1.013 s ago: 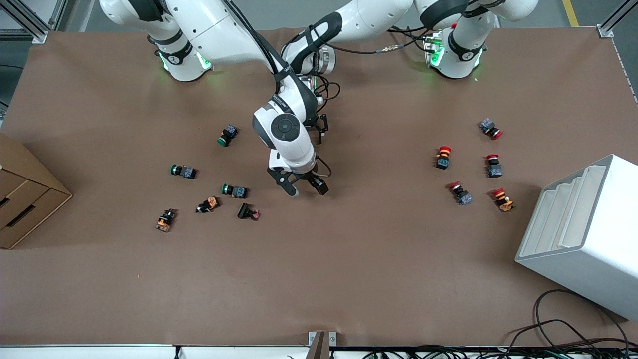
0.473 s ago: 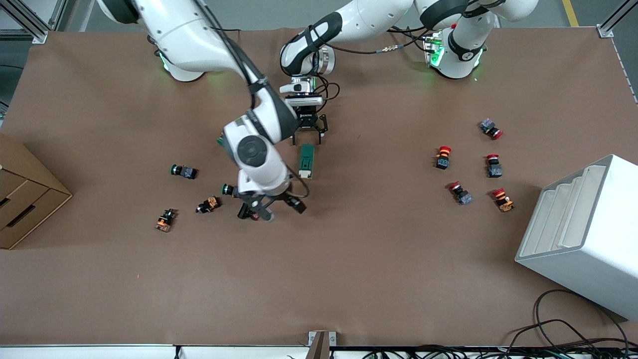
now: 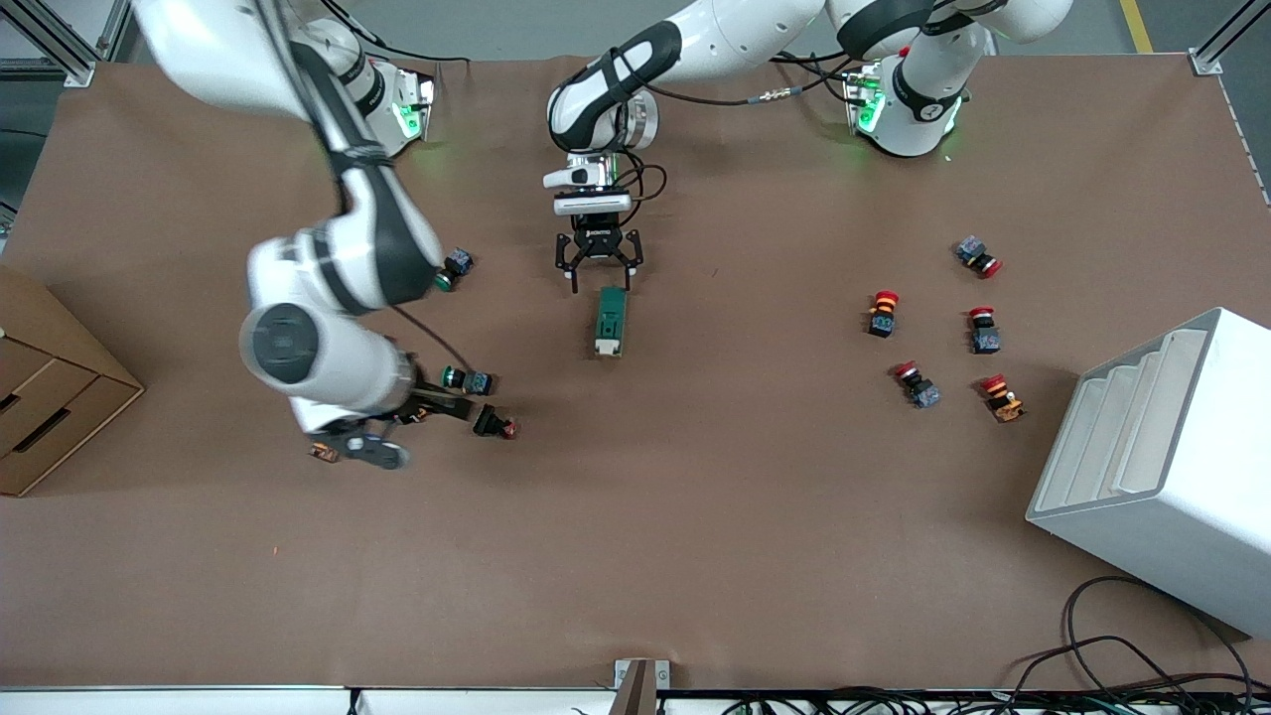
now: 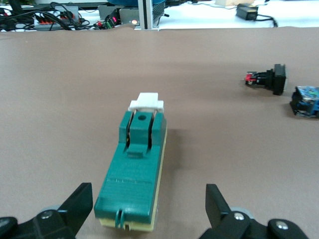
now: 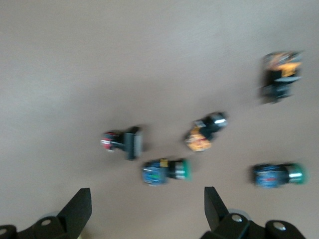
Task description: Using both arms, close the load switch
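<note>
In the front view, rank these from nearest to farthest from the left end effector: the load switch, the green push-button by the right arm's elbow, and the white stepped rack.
1. Load switch: on the table just below the open left end effector.
2. Green push-button: toward the right arm's end, beside that arm.
3. White stepped rack: at the left arm's end, nearer the camera.

The load switch (image 3: 609,320) is dark green with a white lever tip and a cream underside, on a plain brown tabletop (image 3: 695,516); toward the left arm's end from it lie red-capped buttons (image 3: 883,311); toward the right arm's end, green-capped ones (image 3: 467,378).
</note>
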### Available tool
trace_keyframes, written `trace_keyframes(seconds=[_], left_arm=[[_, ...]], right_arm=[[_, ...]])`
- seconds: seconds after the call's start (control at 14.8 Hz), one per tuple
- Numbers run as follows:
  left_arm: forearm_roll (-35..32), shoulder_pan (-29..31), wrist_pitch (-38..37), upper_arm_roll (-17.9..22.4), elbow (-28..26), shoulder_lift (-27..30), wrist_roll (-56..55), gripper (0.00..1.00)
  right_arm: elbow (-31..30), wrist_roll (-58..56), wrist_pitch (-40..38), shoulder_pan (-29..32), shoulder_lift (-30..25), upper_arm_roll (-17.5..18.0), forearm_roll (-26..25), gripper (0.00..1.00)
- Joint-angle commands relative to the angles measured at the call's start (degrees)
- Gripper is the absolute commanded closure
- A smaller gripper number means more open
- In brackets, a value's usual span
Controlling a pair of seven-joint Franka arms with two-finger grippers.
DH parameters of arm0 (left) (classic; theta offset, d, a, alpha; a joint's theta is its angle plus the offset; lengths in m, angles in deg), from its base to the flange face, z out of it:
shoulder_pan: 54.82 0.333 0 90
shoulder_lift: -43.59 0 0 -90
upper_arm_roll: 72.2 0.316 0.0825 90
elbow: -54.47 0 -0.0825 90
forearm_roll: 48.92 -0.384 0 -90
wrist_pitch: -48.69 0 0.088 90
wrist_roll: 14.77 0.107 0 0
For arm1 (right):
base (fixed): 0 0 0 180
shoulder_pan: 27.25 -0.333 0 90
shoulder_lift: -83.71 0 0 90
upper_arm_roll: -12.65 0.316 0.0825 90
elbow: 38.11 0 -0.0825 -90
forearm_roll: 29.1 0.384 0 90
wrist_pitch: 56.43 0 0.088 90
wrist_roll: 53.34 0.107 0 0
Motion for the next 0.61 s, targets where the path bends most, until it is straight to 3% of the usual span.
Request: trace_keyframes(seconds=[0.0, 0.2, 0.41, 0.54], left_arm=[[7.54, 0.06, -0.32, -0.03, 4.76, 1.42, 8.41, 0.0], [13.88, 0.94, -0.32, -0.12, 10.04, 2.04, 14.57, 0.0], [17.05, 3.22, -0.23, -0.56, 11.54, 4.32, 18.96, 0.0], [23.71, 5.06, -0.23, -0.65, 12.5, 7.48, 26.15, 0.0]], right_arm=[[-1.8, -12.73, -6.4, 5.89, -5.56, 1.26, -4.4, 0.0], [0.21, -25.33, -12.21, 11.86, -9.79, 1.26, -8.63, 0.0], [7.5, -26.5, -23.09, 15.65, -9.88, 1.26, -8.63, 0.0], [10.85, -26.5, -27.94, 17.32, -9.88, 1.26, -8.46, 0.0]])
